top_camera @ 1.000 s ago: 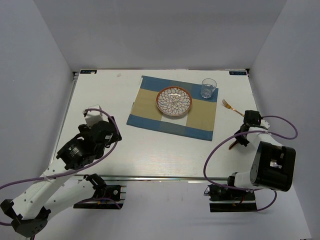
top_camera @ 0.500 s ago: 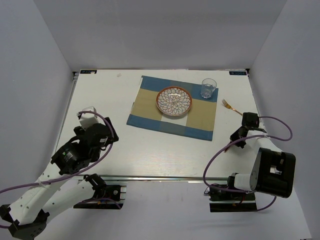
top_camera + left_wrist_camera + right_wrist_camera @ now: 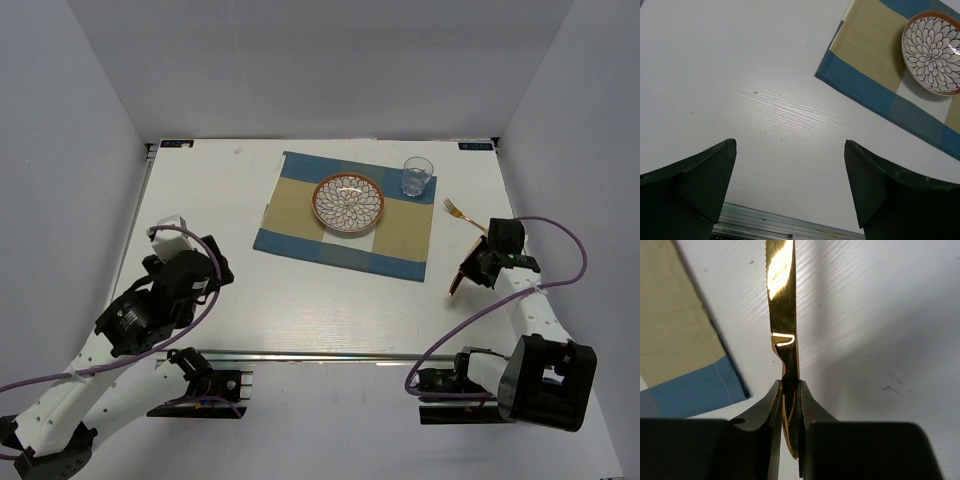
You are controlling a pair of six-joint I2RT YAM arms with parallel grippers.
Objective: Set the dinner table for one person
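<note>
The white dinner table (image 3: 220, 190) carries a blue-and-tan placemat (image 3: 345, 215) with a flower-patterned plate (image 3: 348, 203) and a clear glass (image 3: 417, 176) on it. A gold fork (image 3: 462, 213) lies right of the placemat. My right gripper (image 3: 472, 270) is shut on a gold knife (image 3: 782, 315), whose blade sticks out past the fingertips (image 3: 774, 395) just above the table, beside the placemat's near right corner (image 3: 695, 385). My left gripper (image 3: 789, 145) is open and empty over bare table at the near left; the placemat (image 3: 875, 75) and plate (image 3: 932, 52) show in its view.
A metal rail (image 3: 330, 355) runs along the table's near edge and also shows in the left wrist view (image 3: 770, 227). Grey walls close in the left, back and right sides. Purple cables loop beside both arms.
My right gripper has moved a little left toward the placemat's corner with the knife in it, its arm stretching out. My left arm has hardly moved.
</note>
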